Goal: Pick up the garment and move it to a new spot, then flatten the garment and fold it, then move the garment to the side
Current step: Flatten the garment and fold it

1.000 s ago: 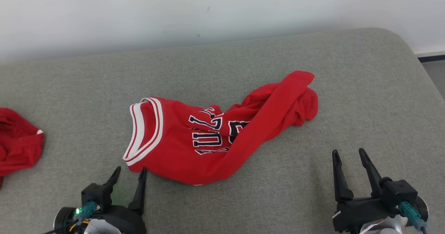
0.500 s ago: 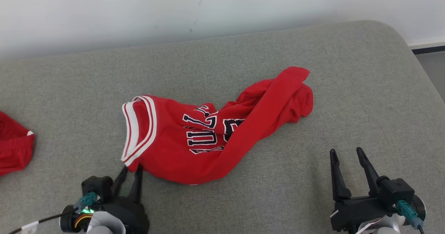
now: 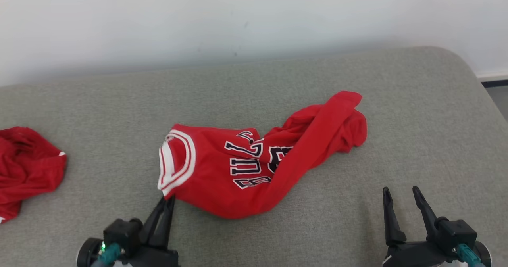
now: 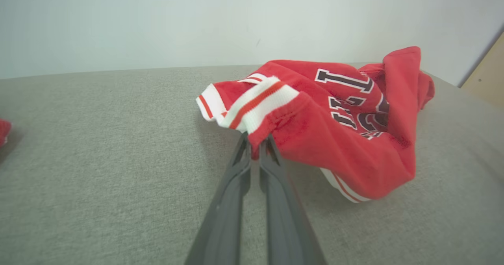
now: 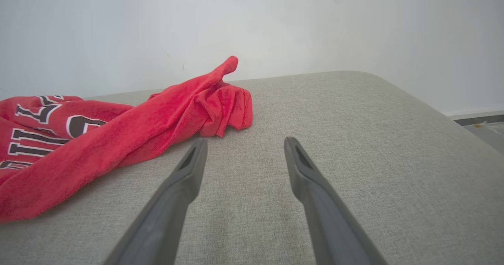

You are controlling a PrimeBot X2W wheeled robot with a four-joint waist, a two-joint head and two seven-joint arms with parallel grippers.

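Though crumpled over its own lettering [image 3: 247, 166], garment [image 3: 222, 189] edge in pinched left hand [image 3: 170, 198]; right hand [image 3: 400, 189] wide.

Garment [image 3: 222, 187] ctr on cushion [image 3: 416, 112], 2nd cloth [image 3: 27, 175] far left, wall [image 3: 238, 17] behind.

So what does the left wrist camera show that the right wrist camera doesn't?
Left wrist view: the left gripper shut on the red jersey at its white-and-red striped trim. Right wrist view: the right gripper open, bare grey cushion between its fingers, apart from the jersey's bunched end. Both: the jersey's dark lettering, the cushion and the pale wall.
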